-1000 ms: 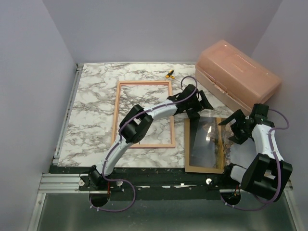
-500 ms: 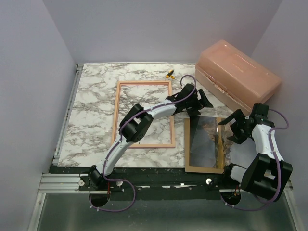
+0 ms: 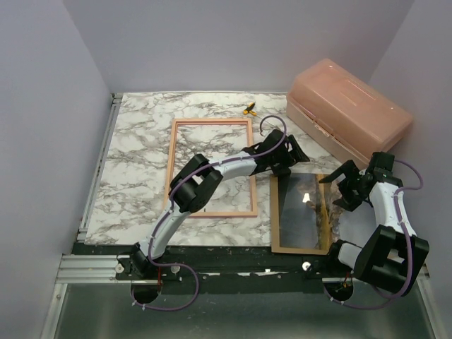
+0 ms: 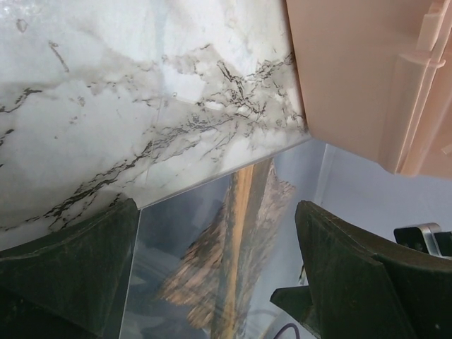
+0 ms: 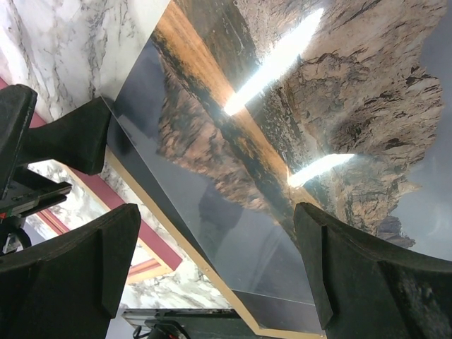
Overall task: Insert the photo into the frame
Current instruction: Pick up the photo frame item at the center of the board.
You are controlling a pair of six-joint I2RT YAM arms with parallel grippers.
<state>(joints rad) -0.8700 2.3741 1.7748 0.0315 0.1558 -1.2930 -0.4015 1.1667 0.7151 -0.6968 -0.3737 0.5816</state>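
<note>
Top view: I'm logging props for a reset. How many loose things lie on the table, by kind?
Frame: 1
Photo: 1
Backing board: 1
Plastic box: 1
Small yellow item: 1
Total: 5

The left arm hides part of the frame; the tiny yellow object is unidentifiable.
</note>
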